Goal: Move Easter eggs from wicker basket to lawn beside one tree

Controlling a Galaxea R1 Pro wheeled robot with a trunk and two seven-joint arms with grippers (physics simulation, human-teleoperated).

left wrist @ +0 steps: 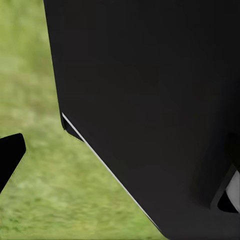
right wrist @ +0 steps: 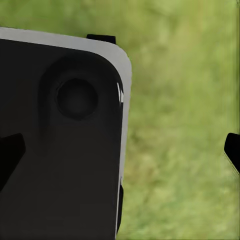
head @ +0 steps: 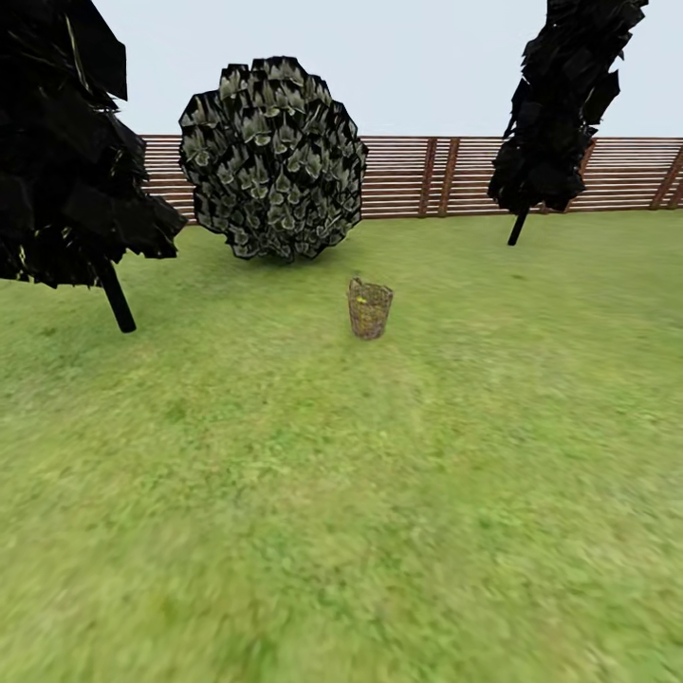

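Observation:
The wicker basket (head: 369,309) stands upright on the lawn (head: 341,493), well ahead of me in the middle of the head view. A small yellow spot shows at its rim; the Easter eggs are too small to tell apart at this distance. Two trees are in view. In the left wrist view my left gripper (left wrist: 120,160) hangs over grass beside a black part of my own body, with one fingertip (left wrist: 10,157) far out at the frame's edge. My right gripper (right wrist: 120,152) is open and empty, its fingertips (right wrist: 10,152) wide apart over the grass.
A round grey-green bush (head: 273,156) stands behind the basket. Two narrow dark ragged-leaved crowns on thin stems flank it, one near left (head: 66,142) and one far right (head: 560,104). A brown slatted fence (head: 427,175) closes the garden at the back.

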